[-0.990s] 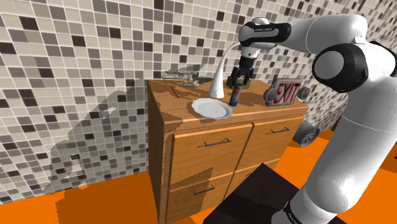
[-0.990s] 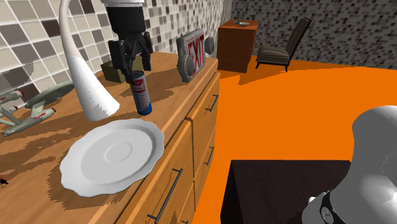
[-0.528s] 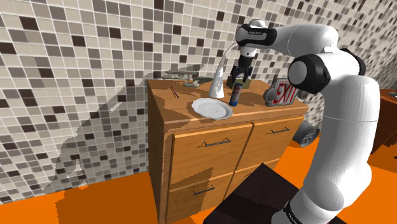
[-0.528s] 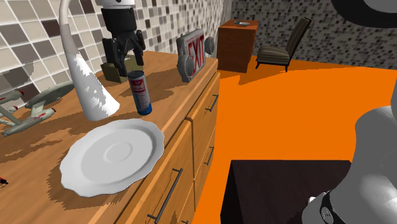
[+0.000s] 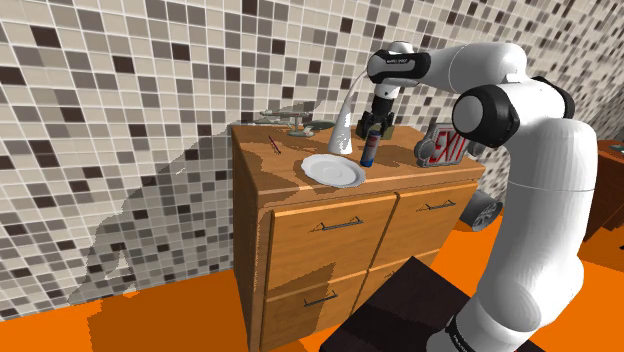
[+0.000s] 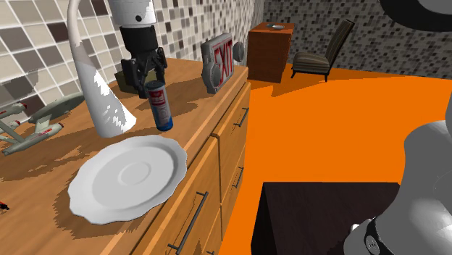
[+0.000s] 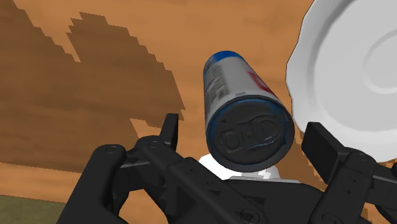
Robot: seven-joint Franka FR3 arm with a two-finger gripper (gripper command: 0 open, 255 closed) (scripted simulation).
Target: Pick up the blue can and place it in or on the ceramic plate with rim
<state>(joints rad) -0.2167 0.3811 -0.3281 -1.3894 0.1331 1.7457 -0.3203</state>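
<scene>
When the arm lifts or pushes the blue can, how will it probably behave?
The blue can stands tall and narrow on the wooden top, so a sideways nudge would probably tip it. Being round, it would likely roll once down. Its sides look smooth, so it may slip in a loose grip.

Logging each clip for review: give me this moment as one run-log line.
phase: pre-grasp | blue can: standing on wooden dresser, not held | gripper: open, fingers flanking the can's top | white plate: empty, beside the can
</scene>
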